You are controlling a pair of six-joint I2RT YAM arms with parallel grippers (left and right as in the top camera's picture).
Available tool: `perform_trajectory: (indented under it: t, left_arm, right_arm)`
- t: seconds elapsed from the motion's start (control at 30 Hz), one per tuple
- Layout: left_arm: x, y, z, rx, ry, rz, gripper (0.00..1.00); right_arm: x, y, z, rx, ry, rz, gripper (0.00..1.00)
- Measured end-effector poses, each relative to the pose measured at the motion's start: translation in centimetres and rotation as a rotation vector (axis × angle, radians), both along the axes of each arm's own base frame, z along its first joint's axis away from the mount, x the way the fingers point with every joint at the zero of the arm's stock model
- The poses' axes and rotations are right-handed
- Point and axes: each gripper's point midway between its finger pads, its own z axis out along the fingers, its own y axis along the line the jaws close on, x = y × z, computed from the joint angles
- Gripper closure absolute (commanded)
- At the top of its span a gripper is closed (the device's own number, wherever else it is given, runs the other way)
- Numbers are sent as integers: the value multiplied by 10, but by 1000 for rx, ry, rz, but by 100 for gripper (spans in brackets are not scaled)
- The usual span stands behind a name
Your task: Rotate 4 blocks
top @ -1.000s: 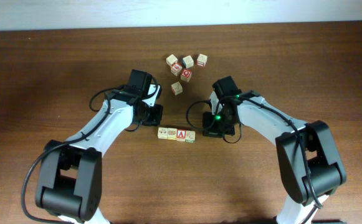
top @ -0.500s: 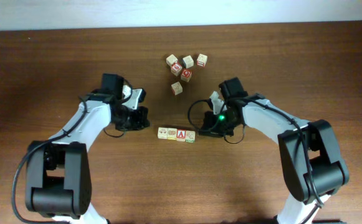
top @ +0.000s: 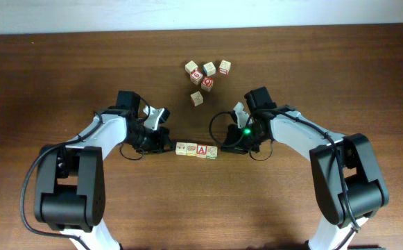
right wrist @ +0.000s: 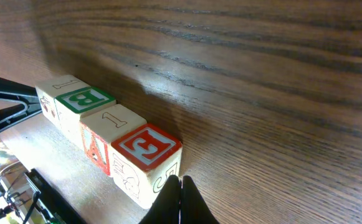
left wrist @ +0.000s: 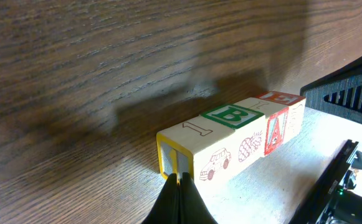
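Four blocks [top: 196, 150] sat touching in a straight row near the middle of a wooden table [top: 340, 76]. The left gripper [top: 169, 146], fingers pressed together and holding nothing, pointed at the row's left end. The right gripper [top: 227, 147], likewise closed and empty, was at the right end. Other cubes [top: 207, 75] lay scattered farther back, well apart from the row.

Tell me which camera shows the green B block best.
Left wrist: the green B block sits mid-frame, its letter face and pineapple side both clear. Right wrist shows the block farther off, near the left edge. Overhead shows it too small to read.
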Motion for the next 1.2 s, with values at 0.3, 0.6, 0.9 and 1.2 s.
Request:
perform_trajectory:
  t: [0.3, 0.6, 0.9, 1.2]
  left_arm:
    - [0, 0, 0, 0, -3, -3, 100]
    - [1, 2, -1, 9, -4, 1, 100]
    - [3, 9, -4, 35, -6, 13, 100]
    - [4, 17, -8, 79, -10, 24, 100]
  right_arm:
    - [-3, 11, -5, -46, -15, 6, 96]
    - [0, 17, -5, -58, -26, -10, 96]
    - [-2, 25, 1, -38, -72, 47, 96]
    - [6, 39, 27, -26, -141, 71, 96]
